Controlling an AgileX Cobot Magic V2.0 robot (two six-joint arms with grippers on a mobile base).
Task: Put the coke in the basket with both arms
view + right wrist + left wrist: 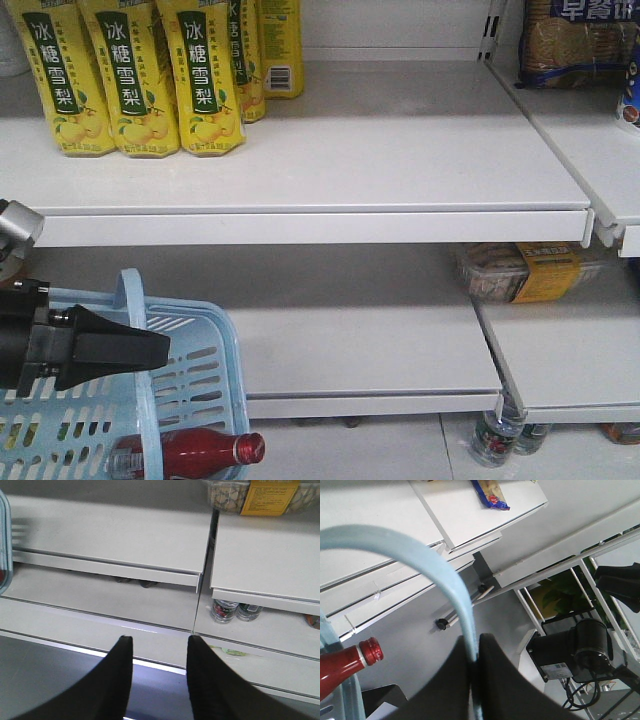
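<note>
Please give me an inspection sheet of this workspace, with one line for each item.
Surface: white store shelves, mostly bare in the middle.
Job's things: the coke lies on its side in the light blue basket, cap toward the basket's right wall.
Clutter: yellow pear-drink bottles on the upper shelf; a biscuit pack at upper right; a snack tray on the lower shelf; small bottles under the bottom shelf.
Grippers: left gripper has its jaws shut on the basket handle; right gripper is open and empty.
Cables: black cables near a motor unit.
Surroundings: a green plant behind a rack.
</note>
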